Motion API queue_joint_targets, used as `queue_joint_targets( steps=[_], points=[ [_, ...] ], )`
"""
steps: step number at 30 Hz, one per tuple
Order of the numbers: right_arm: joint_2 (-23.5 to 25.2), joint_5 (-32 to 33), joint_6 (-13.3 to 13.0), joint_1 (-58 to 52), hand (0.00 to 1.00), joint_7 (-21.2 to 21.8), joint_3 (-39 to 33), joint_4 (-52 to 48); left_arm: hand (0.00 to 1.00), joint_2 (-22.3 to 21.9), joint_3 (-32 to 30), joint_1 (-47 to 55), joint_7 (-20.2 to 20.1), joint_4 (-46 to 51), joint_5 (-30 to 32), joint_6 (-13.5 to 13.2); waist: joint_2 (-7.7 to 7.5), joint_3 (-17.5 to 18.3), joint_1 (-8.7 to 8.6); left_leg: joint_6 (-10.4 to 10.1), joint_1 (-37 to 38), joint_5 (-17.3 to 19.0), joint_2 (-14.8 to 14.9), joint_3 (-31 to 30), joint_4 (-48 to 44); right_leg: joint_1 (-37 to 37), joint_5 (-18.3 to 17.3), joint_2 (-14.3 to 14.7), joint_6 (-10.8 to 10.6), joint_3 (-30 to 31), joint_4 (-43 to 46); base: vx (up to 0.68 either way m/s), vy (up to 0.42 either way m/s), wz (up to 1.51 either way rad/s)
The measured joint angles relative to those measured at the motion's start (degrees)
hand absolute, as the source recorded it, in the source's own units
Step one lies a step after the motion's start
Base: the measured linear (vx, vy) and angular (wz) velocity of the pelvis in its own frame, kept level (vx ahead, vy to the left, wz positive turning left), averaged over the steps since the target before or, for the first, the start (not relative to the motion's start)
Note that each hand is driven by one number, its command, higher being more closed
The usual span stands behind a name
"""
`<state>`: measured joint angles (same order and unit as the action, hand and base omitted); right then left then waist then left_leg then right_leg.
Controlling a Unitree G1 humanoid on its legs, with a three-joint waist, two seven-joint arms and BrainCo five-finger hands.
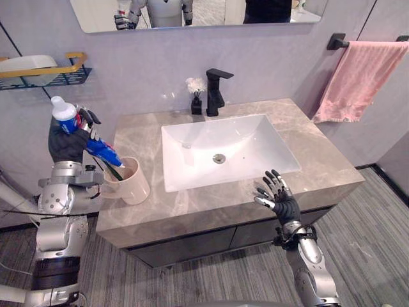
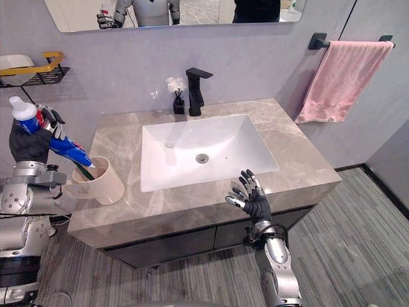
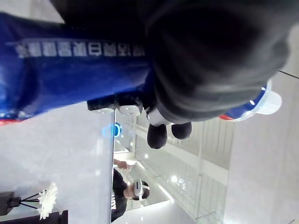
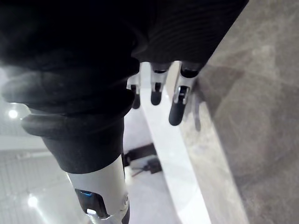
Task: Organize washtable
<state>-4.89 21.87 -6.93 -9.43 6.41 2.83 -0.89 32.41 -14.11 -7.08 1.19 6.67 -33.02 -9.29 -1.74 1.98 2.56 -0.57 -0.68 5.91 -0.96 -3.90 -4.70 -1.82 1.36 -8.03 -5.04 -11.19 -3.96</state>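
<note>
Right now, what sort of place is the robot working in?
Probably a bathroom: white sink with black faucet, mirror above it, pink towel hanging to its right.

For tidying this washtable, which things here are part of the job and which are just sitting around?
Job: blue toothpaste tube, held in the left hand; beige cup; right hand, open over the counter front.
Lying about: black faucet; flower pot; pink towel; wall shelf.
</note>
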Motion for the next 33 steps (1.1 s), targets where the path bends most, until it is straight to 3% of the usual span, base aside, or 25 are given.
queue_joint_targets(
  steps=[15, 27, 33],
  points=[
    [0.1, -0.6, 0.0, -0.2, 0.00, 0.1, -0.2, 0.0, 1.00, -0.2, -3.6, 2.2, 0.1, 8.2, 0.0, -0.2, 0.07, -0.5, -0.17, 0.0, 0.0, 0.0, 0.0, -0.1, 0.1, 0.0, 0.0, 0.0, 0.0, -0.1, 0.0, 0.00, 0.000, 0.00],
    [0.3, -1.3, 0.1, -2.1, 0.00, 0.1, -0.2, 0.1, 1.00, -0.3, -4.2, 3.3, 0.2, 9.2, 0.0, -0.7, 0.10, -1.0, -0.24, 0.0, 0.5, 0.0, 0.0, -0.2, 0.2, -0.5, -0.1, 0.0, 0.1, -0.3, 0.0, 0.00, 0.000, 0.00],
    [1.3, -1.7, 0.1, -2.2, 0.00, 0.1, -0.6, 0.1, 1.00, -2.8, -4.3, 3.7, 0.1, 9.2, 0.0, -0.7, 0.06, -1.0, -0.23, 0.0, 0.5, 0.0, 0.0, -0.1, 0.3, -0.4, -0.1, 0.0, 0.1, -0.1, -0.1, 0.00, 0.000, 0.00]
  ],
)
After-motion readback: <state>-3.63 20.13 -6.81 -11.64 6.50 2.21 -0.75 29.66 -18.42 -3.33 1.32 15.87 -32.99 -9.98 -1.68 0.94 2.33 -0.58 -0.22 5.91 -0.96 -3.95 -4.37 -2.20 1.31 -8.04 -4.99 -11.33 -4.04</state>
